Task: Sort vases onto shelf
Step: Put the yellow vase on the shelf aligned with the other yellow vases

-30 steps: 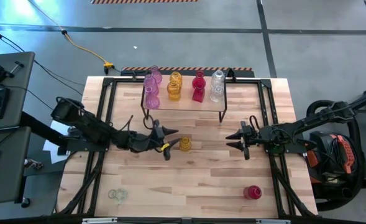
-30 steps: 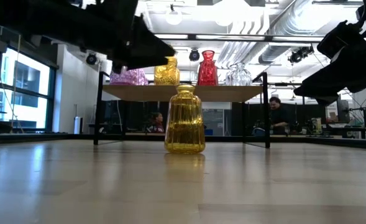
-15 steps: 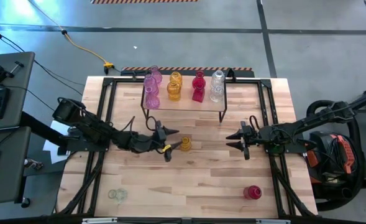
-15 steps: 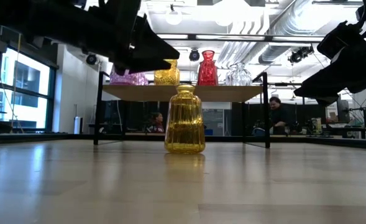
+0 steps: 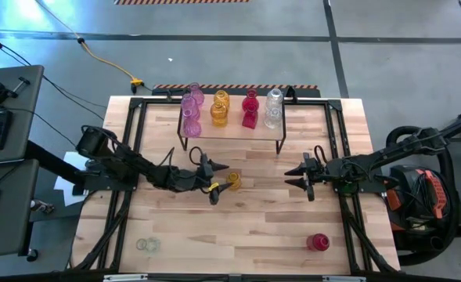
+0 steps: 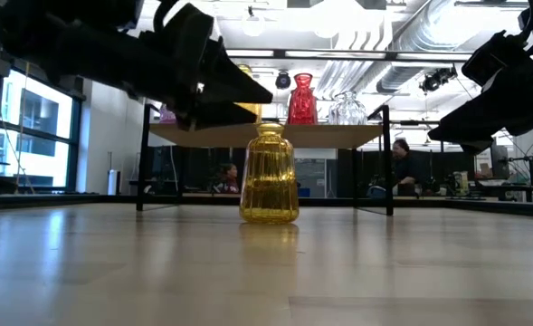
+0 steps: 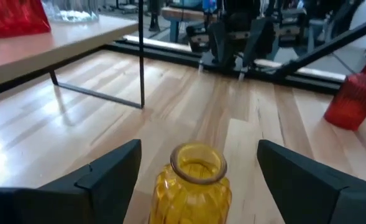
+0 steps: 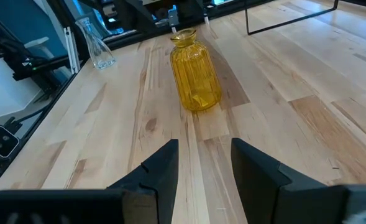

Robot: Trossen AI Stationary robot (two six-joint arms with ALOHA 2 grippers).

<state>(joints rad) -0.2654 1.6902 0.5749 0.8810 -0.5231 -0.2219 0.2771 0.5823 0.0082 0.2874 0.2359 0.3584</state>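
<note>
Amber glass, ribbed and bulbous, forms the yellow vase [image 5: 234,181] standing upright on the tabletop [image 5: 253,227] just in front of the shelf [image 5: 232,130], its long axis vertical and its round mouth pointing straight up, as the left wrist view shows from above. Left gripper [image 5: 217,179]: a little above the vase's mouth, fingers spread wide to either side of it and, as far as can be judged, not touching the glass; nothing is held. Right gripper [image 5: 293,178]: waiting beside the shelf's right legs, well apart from the yellow vase, fingers partly open and empty. Progress, judged from the high view: the shelf already carries pink vases [image 5: 190,110] at its left end, then amber vases [image 5: 219,110], red vases [image 5: 250,109] and clear vases [image 5: 273,107] at its right end, apparently two of each colour, all upright and grouped by colour. Three vases remain off the shelf: the yellow vase nearest it, a clear vase [image 5: 146,245] far from the shelf near the table's front left corner, and a red vase [image 5: 317,241] far from the shelf near the front right corner; the latter two also appear upright. The yellow vase's fitting place would be among the amber group.
</note>
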